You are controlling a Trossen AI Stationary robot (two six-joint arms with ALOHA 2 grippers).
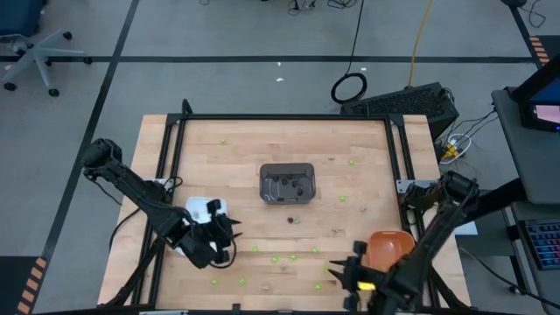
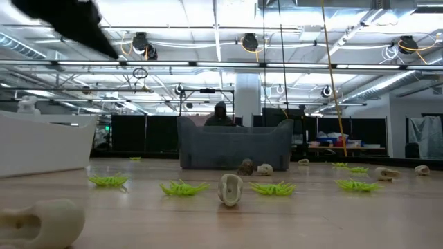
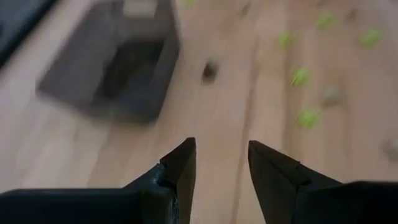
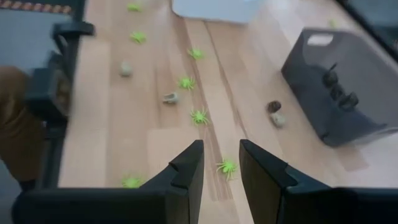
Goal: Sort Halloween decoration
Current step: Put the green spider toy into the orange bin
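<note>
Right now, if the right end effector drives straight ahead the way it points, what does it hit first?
Probably the lime-green spider trinket just beyond the open right end effector, lying loose on the wooden table; depth is uncertain.

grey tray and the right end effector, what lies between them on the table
In the high view, one dark trinket lies just below the grey tray, then a few lime-green trinkets on bare wood before the right end effector, which is open and holds nothing.

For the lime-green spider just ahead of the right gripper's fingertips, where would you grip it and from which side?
Take the lime-green spider by its small central body, coming straight down from above. It lies flat on the table with thin legs splayed all round, so a side approach would probably only catch legs. The right gripper is open and nearly over it, with bare wood around, so the fingers should have room to straddle the body.
</note>
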